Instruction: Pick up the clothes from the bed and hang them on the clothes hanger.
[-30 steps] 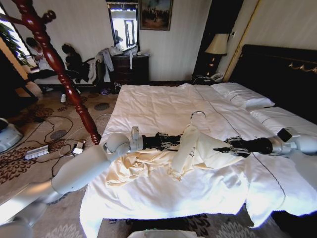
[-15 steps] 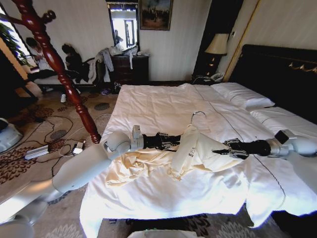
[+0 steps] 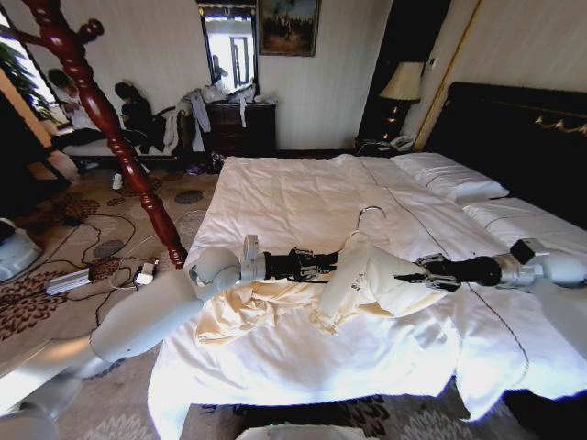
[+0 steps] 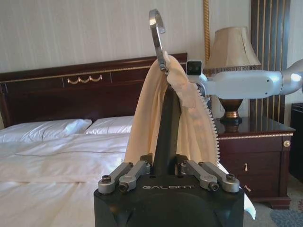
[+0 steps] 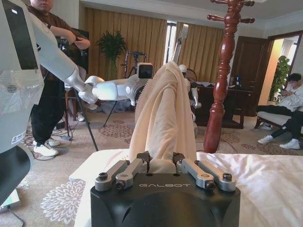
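A cream garment (image 3: 362,275) lies half over the black clothes hanger (image 3: 332,261), just above the white bed (image 3: 303,188). Its loose part is bunched on the duvet towards the left. The silver hook (image 3: 370,213) points to the headboard. My left gripper (image 3: 316,264) is shut on the hanger's bare black shoulder (image 4: 165,127), with the cloth (image 4: 191,118) draped past it under the hook (image 4: 156,28). From the other side my right gripper (image 3: 422,272) holds the hanger's other shoulder through the garment. The right wrist view has the cloth (image 5: 163,113) rising straight out of that gripper (image 5: 163,163).
A red turned-wood coat stand (image 3: 110,128) rises left of the bed, with cables and a power strip (image 3: 69,280) on the carpet beside it. The black headboard (image 3: 523,137), pillows (image 3: 449,174) and a lamp (image 3: 401,82) are at the right. A dresser (image 3: 240,126) stands at the far wall.
Hardly anything differs. My left arm has risen a little and its gripper has edged towards the garment; the right gripper holds its place.
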